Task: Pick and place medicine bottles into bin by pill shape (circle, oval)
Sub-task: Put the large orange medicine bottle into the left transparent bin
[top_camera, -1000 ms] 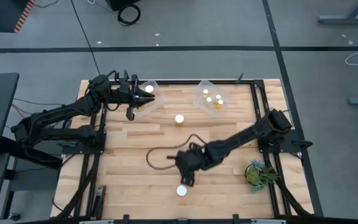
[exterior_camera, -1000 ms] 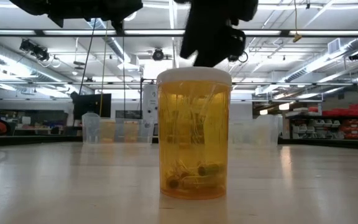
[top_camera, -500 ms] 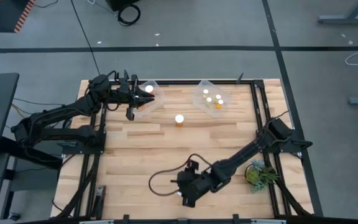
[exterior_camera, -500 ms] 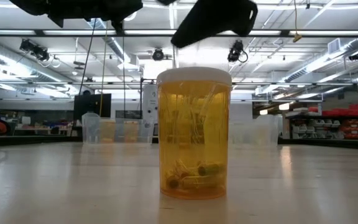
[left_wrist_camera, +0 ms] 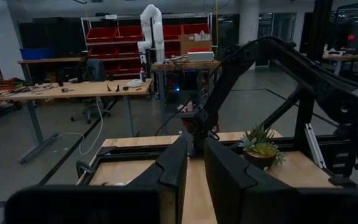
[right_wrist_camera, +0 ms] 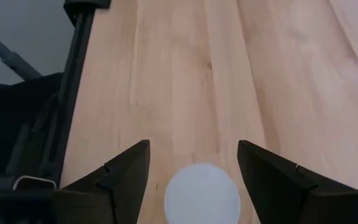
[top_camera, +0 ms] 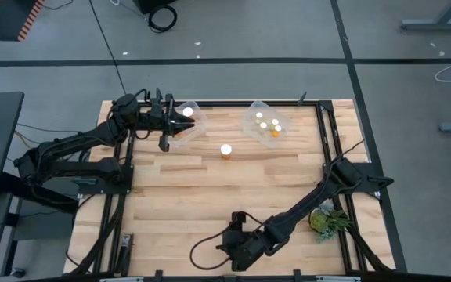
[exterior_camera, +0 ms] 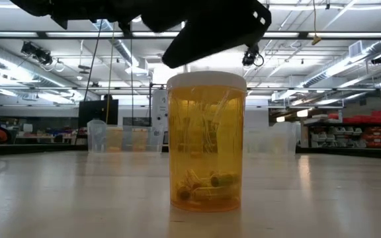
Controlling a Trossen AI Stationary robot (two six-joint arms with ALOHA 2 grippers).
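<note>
A medicine bottle (exterior_camera: 206, 142), amber with a white cap (right_wrist_camera: 202, 193), stands upright on its base close to the table's near edge. My right gripper (right_wrist_camera: 193, 144) hangs open just above it, tilted downward, one finger on each side of the cap and touching nothing. In the high view that gripper (top_camera: 232, 251) hides this bottle. Another bottle (top_camera: 225, 150) stands alone mid-table. My left gripper (top_camera: 174, 121) waits level beside the far left bin (top_camera: 198, 129), its fingers (left_wrist_camera: 179, 168) close together with nothing between them.
One white cap (top_camera: 187, 112) shows in the left bin. The far right bin (top_camera: 253, 106) holds several bottles. A potted plant (top_camera: 326, 218) stands at the near right. A dark cable loop (top_camera: 202, 243) trails from my right arm over the table.
My right gripper has swung from mid-table toward the near edge and come down, rolling and tipping as it went, until it stands over the near bottle. Its opening has stayed the same. The cable loop has followed it. The bottles have kept their places.
</note>
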